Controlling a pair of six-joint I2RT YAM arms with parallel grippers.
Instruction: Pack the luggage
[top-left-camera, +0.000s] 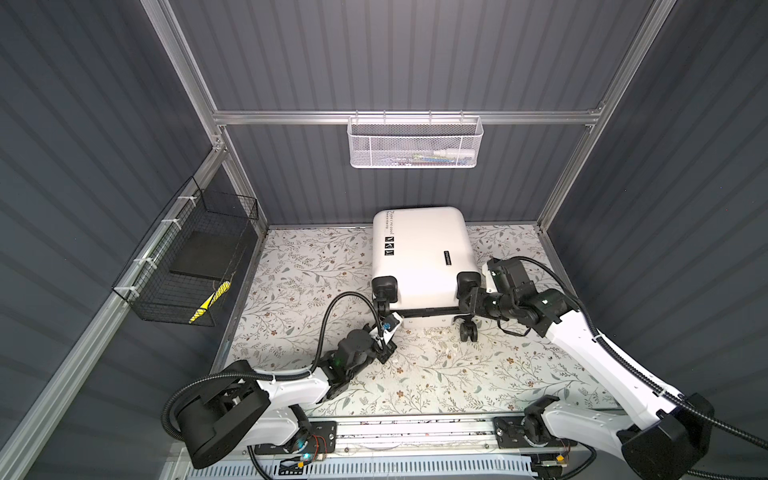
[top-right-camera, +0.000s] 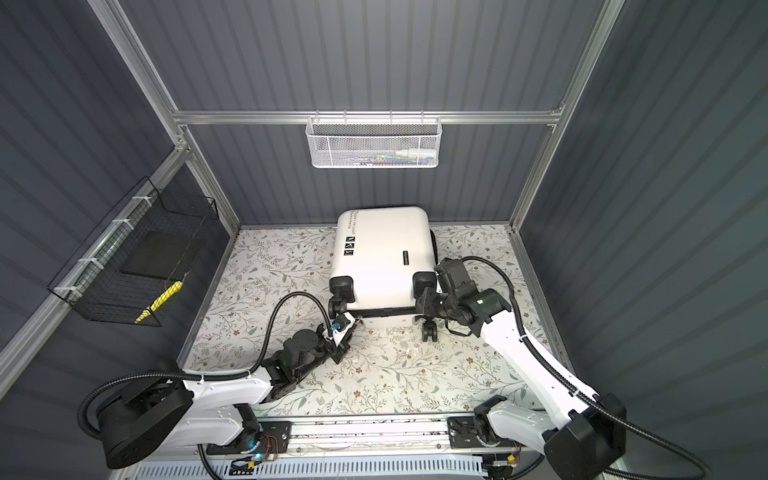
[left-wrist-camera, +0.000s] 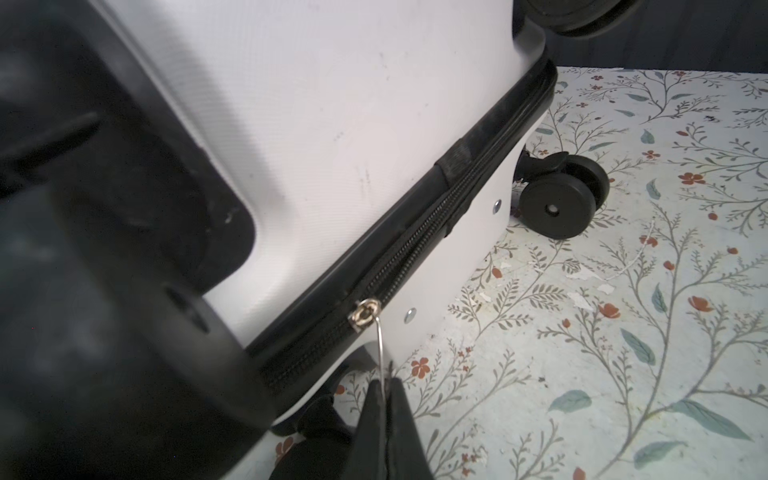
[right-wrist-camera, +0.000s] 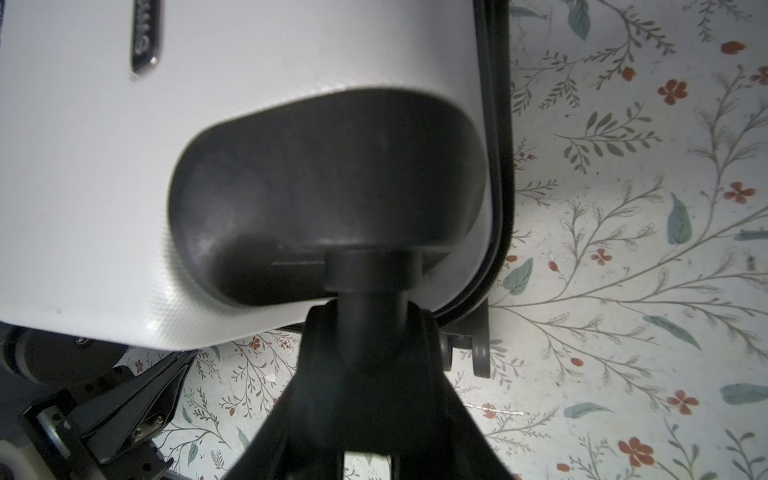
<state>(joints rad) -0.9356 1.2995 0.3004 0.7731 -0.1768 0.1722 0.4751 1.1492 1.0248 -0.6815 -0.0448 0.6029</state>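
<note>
The white hard-shell suitcase (top-left-camera: 419, 253) lies lid-down at the back of the floral-patterned surface (top-left-camera: 457, 374), its zip's thin wire pull (left-wrist-camera: 380, 345) pinched in the left fingers (left-wrist-camera: 370, 419) (closed tight), the right fingers (right-wrist-camera: 320, 345) clamped around a black caster stem (right-wrist-camera: 370, 270), with a white mesh basket (top-left-camera: 413, 143) hanging on the wall behind.

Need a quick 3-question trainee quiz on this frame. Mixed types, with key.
1. True or false: the suitcase lies flat with its lid shut.
2. What does the left tool pinch? A) handle B) zipper pull C) basket
3. Fill in: the right tool grips the suitcase's ____.
Key: 1 true; 2 B; 3 caster.
</note>
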